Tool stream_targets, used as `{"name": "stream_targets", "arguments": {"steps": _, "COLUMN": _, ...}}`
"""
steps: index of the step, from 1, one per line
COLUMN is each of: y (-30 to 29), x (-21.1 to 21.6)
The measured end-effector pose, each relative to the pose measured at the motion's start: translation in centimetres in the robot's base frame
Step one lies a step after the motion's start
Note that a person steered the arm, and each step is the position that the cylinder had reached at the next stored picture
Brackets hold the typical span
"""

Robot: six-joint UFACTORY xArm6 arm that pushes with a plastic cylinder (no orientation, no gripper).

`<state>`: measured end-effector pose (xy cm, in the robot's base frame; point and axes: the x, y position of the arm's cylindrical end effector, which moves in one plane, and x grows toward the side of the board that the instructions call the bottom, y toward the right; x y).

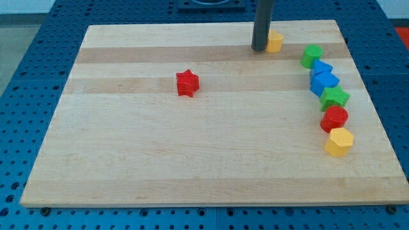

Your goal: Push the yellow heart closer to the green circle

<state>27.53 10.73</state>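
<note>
Tabletop: pale wooden board with lengthwise grain bands, lying on a blue perforated base; fills most of the view.

Rod: dark, straight, entering from the view's top edge. My tip rests on the board near its top edge, touching or just beside the left side of the yellow heart. No pincer is fitted to this arm, so no released or clenched state applies.

Blue blocks, two: one above another, touching, shapes unclear, in the curved row at the view's right.

Green star: just below the blue pair.

Red circle: just below the green star.

Yellow hexagon: foot of the row, touching the red circle.

Green circle: head of the row, against the upper blue block.

Red star: alone at centre-left, well apart from all others.

Yellow heart: partly hidden by the rod, near the board's top edge, up and to the left of the green circle, a clear gap between them.
</note>
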Motion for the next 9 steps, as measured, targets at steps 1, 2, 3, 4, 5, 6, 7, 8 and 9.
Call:
{"name": "stream_targets", "arguments": {"steps": 1, "y": 0.8, "x": -1.8}}
{"name": "stream_targets", "arguments": {"steps": 2, "y": 0.8, "x": -3.8}}
{"name": "stream_targets", "arguments": {"steps": 3, "y": 1.3, "x": -4.8}}
{"name": "stream_targets", "arguments": {"steps": 4, "y": 2.2, "x": -4.3}}
{"name": "stream_targets", "arguments": {"steps": 5, "y": 2.5, "x": -3.0}}
{"name": "stream_targets", "arguments": {"steps": 6, "y": 2.5, "x": -1.7}}
{"name": "stream_targets", "arguments": {"steps": 7, "y": 2.4, "x": -1.1}}
{"name": "stream_targets", "arguments": {"steps": 8, "y": 2.4, "x": -0.5}}
{"name": "stream_targets", "arguments": {"steps": 9, "y": 2.4, "x": 0.1}}
